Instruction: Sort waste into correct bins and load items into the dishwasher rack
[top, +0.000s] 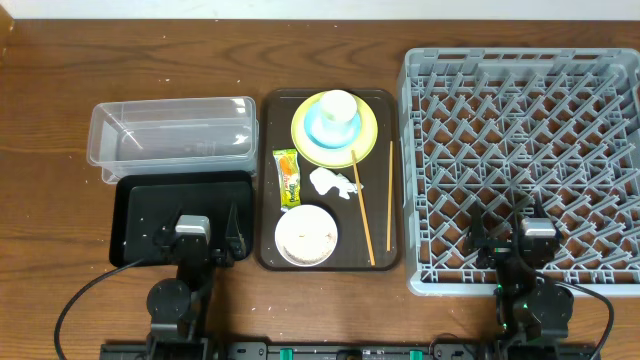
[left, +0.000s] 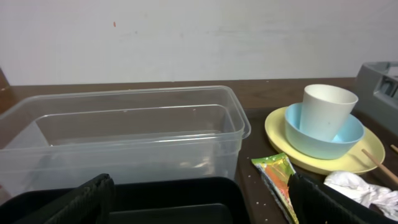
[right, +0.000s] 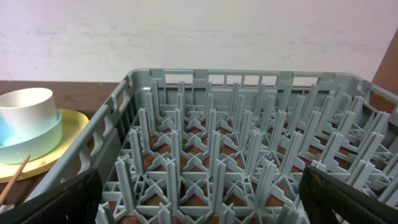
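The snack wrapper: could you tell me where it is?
Overhead, the wrapper lies on the brown tray's left side, left of the tissue, between plate and white bowl.

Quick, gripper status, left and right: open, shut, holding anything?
Left gripper: open, holding nothing, above the black tray.
Right gripper: open, holding nothing, above the dishwasher rack.

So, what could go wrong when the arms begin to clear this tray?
The white cup stands in the light blue bowl on the yellow-green plate; lifting them together could topple the stack. One wooden chopstick lies across the plate's rim, so moving the plate might flick it away. The white bowl seems to hold rice scraps that may spill if tilted.
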